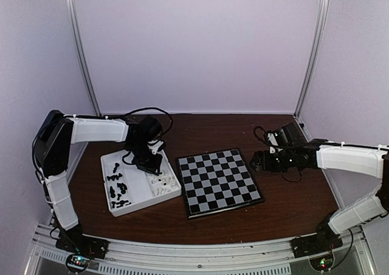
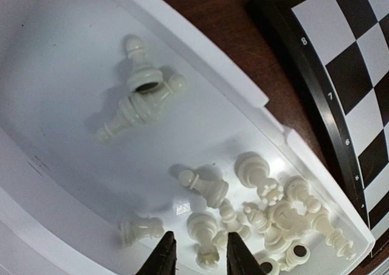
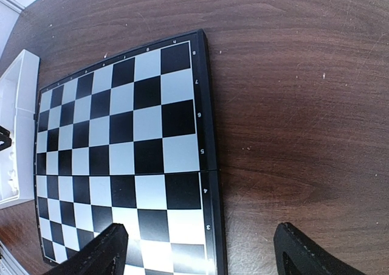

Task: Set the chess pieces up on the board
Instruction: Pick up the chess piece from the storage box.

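Top view: the board (image 1: 219, 181) lies at centre with open wood to its right. The white tray (image 1: 137, 190) sits just left, black pieces (image 1: 118, 187) in its left compartment, cream pieces (image 1: 163, 182) in its right. Left wrist view: the left gripper (image 2: 202, 260) is narrowly parted around a cream piece, contact unclear; the board rim reads 8, 7, 6. Right wrist view: the right gripper (image 3: 206, 250) is spread wide over the board's numbered edge.

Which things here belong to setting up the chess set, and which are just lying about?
Part of the job:
- cream-white pieces
- black pieces
- the board, no pieces on it yet
- left pincer, over the white pieces

Just there:
- white tray, holding both sets
- wooden table
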You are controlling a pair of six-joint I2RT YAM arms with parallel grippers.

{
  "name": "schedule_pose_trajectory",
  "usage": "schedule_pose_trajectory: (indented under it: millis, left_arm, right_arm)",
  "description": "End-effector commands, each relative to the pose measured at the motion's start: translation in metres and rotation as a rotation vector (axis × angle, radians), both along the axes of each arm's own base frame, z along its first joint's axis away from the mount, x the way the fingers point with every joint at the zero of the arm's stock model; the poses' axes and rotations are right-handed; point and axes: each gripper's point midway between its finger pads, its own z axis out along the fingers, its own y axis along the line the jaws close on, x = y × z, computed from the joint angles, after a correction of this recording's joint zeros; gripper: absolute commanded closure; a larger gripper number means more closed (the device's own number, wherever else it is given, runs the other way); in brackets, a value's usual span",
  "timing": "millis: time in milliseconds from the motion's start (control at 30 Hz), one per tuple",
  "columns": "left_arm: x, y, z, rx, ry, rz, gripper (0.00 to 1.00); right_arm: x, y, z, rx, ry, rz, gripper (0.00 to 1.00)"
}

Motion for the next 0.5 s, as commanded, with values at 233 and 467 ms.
schedule_pose_trajectory:
  millis: [233,467]
  left_arm:
    - [-0.006,0.007,-0.015,0.072,0.022,-0.012,0.78]
    - [-0.004,0.009,-0.004,0.116,-0.012,-0.026,0.87]
  right_arm:
    - [0.002,0.001,-0.003,0.001,-0.008,-0.012,0.13]
    - [0.004,0.005,-0.004,0.015,-0.003,-0.01,0.13]
